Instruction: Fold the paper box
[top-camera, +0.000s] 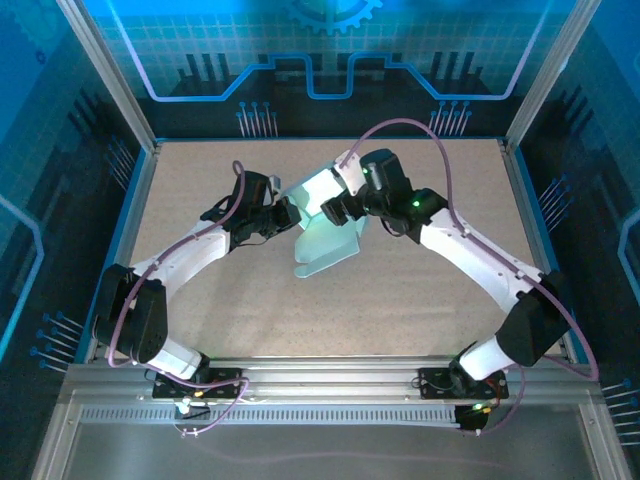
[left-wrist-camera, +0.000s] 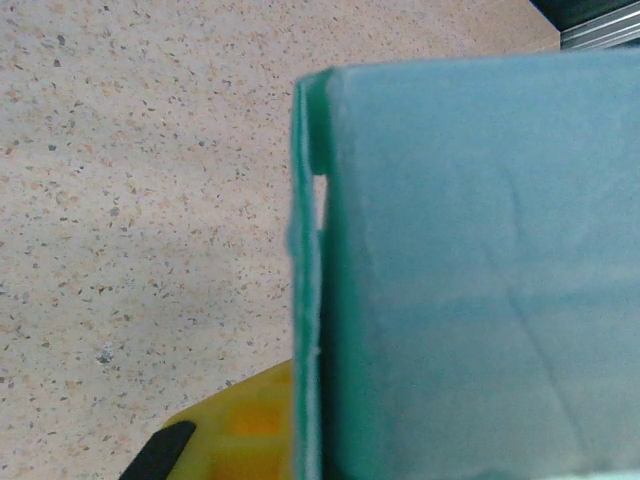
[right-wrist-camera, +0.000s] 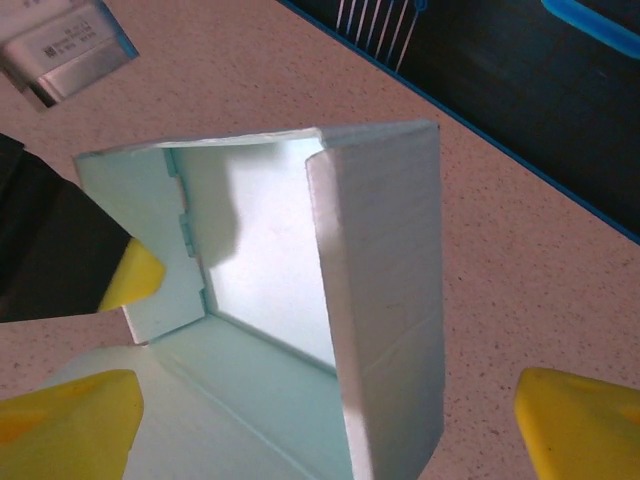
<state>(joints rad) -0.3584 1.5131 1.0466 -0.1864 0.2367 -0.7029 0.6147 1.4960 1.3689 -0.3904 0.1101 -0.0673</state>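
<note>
Pale paper box (top-camera: 326, 243), between left end effector (top-camera: 291, 216), right end effector (right-wrist-camera: 325, 395)

The paper box (top-camera: 327, 243) blocks mid-table; bare tabletop (top-camera: 300, 320) lies nearer

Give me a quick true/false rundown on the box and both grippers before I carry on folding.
1. The paper box lies fully flat on the table. False: its walls stand up from the base.
2. The right gripper has its fingers spread wide. True.
3. The left gripper has a yellow fingertip against a side wall of the box. True.
4. The box sits at the table's near edge by the arm bases. False: it is mid-table, between the two grippers.
</note>
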